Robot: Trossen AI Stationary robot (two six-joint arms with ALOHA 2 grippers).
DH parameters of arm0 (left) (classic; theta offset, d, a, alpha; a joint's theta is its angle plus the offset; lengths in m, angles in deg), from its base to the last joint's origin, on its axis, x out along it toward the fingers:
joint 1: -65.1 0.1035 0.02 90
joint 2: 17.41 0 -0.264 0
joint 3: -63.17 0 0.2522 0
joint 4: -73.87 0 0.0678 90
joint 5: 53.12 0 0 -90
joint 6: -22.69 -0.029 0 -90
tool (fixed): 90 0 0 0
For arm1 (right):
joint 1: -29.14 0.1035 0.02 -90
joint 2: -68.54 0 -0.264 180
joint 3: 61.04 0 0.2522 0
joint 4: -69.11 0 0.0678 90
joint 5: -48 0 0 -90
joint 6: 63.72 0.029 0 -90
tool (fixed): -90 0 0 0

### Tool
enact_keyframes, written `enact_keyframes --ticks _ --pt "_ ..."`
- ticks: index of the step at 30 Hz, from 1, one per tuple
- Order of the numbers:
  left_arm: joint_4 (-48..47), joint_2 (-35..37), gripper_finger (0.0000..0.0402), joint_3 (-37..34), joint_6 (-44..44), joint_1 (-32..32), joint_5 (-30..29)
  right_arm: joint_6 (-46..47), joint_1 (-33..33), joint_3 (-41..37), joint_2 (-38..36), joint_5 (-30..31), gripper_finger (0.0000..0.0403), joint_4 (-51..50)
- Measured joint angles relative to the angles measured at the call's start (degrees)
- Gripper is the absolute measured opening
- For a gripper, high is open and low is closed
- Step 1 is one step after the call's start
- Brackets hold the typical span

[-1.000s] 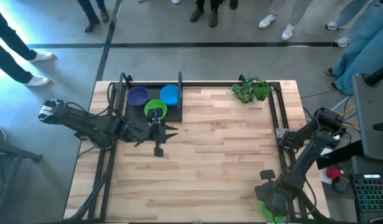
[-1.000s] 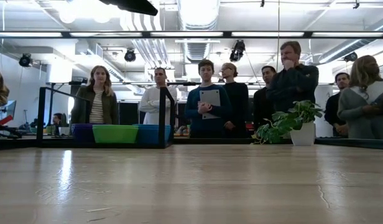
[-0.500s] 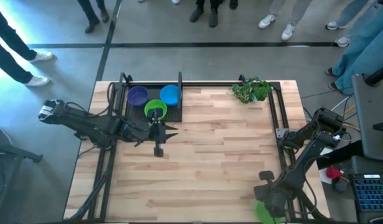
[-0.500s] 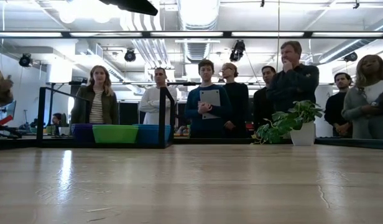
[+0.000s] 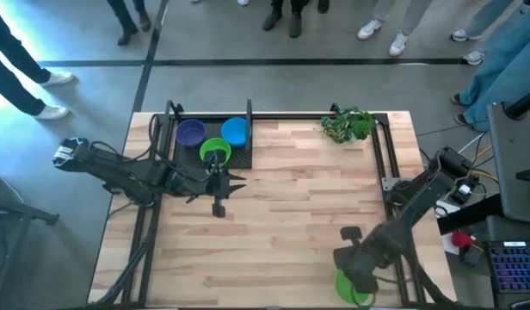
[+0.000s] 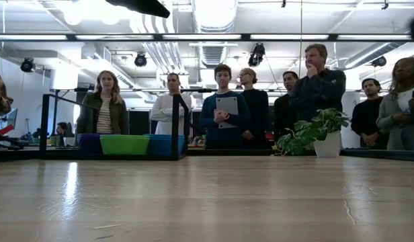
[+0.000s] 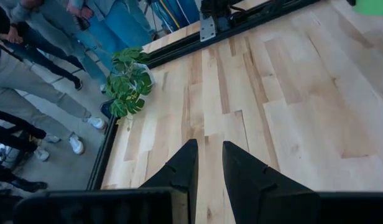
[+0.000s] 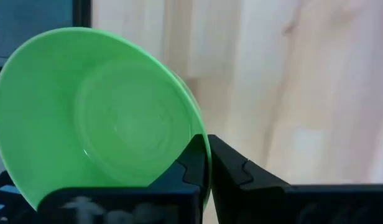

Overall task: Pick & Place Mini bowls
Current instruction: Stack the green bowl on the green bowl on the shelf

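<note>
Three mini bowls sit in a black tray (image 5: 181, 148) at the table's far left: purple (image 5: 191, 132), blue (image 5: 235, 131) and lime green (image 5: 215, 151). The low view shows them too, with the green bowl (image 6: 124, 144) in the middle. My right gripper (image 8: 208, 163) is shut on a fourth bowl, lime green (image 5: 351, 288), over the table's near right edge. My left gripper (image 5: 220, 191) hovers just in front of the tray. Its fingers are a narrow gap apart (image 7: 208, 149) and hold nothing. My left gripper's finger tips show at the top left of the low view. My right gripper pinches the lime green bowl's rim (image 8: 203, 144), one finger (image 8: 194, 163) on the inner side and the other (image 8: 236, 169) outside. It comes slanting down from the table's right. The bowl is tilted, its hollow facing the wrist camera; no part of it shows resting on the table.
A potted leafy plant (image 5: 349, 126) stands at the far right corner. Black rails (image 5: 379, 164) run along the table's sides and far edge. Several people stand beyond the far edge (image 6: 224, 107). Bare wood lies between the tray and the right arm.
My right arm has swung along the near edge toward the table's left, carrying the green bowl with it. More of the bowl now shows over the table's near right part. My left arm has kept still.
</note>
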Motion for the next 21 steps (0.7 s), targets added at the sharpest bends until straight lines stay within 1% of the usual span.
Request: enact_keyframes --ticks 3,8,12,15,18,21 --pt "0.02 0.00 0.0069 0.00 -0.72 -0.01 0.05 -5.56 -4.62 3.30 0.00 0.41 0.0008 -3.95" --pt "0.04 0.00 0.0069 0.00 -0.82 -0.02 0.28 -15.85 -12.62 8.44 -0.02 7.80 0.0008 -9.08" --pt "0.04 0.00 0.0069 0.00 -0.82 -0.04 1.22 -21.56 -18.78 11.69 -0.04 15.87 0.0008 -9.93" --pt "0.06 0.00 0.0069 0.00 -1.57 -0.03 3.26 -24.58 -22.61 13.47 -0.01 21.91 0.0008 -9.93" --pt "0.12 0.00 0.0069 -0.02 -2.00 -0.04 5.01 -26.34 -25.63 14.82 0.11 30.01 0.0008 -9.80" --pt "0.44 0.01 0.0069 -0.02 -2.00 -0.04 5.14 -26.61 -27.80 15.96 0.15 39.26 0.0008 -9.44"
